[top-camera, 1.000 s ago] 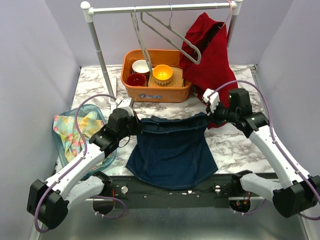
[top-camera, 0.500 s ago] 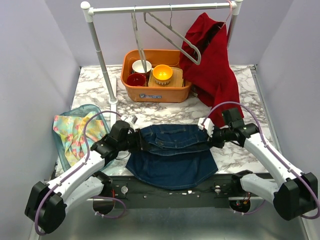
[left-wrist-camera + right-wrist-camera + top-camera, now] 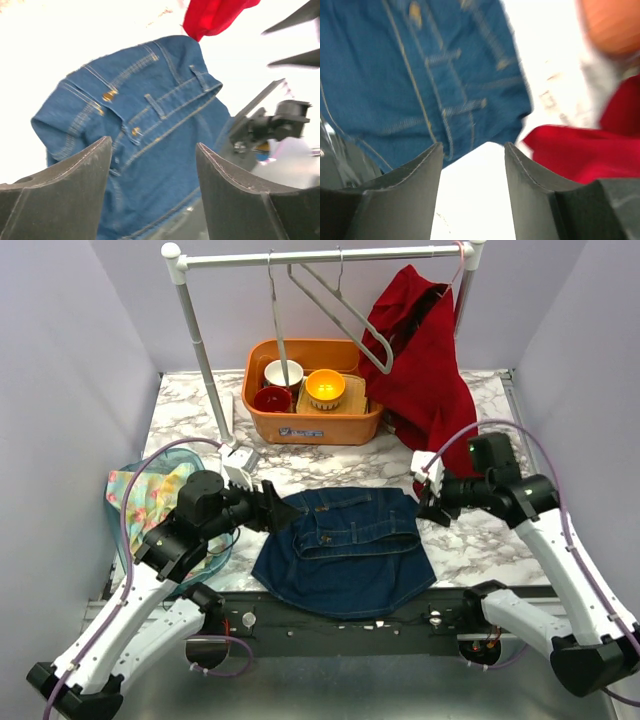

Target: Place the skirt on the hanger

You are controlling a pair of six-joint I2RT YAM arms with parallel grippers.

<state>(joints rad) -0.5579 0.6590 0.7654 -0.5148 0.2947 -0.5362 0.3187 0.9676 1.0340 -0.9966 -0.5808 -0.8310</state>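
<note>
Skirt [image 3: 345, 550] lies on the desk [image 3: 480, 540] near the front edge, between my two arms, its waistband end folded down over the rest. I see the left gripper [image 3: 283, 512] at its left edge, jaws spread wide and holding nothing. My right gripper [image 3: 426, 504] sits at the skirt's right edge, jaws also apart and empty. The hanger [image 3: 335, 305] hangs tilted on the rail [image 3: 320, 256] behind.

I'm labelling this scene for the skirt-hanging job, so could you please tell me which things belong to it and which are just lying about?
For the job: denim skirt, grey hanger, clothes rail.
Lying about: red garment, orange tub, bowls, floral cloth.
</note>
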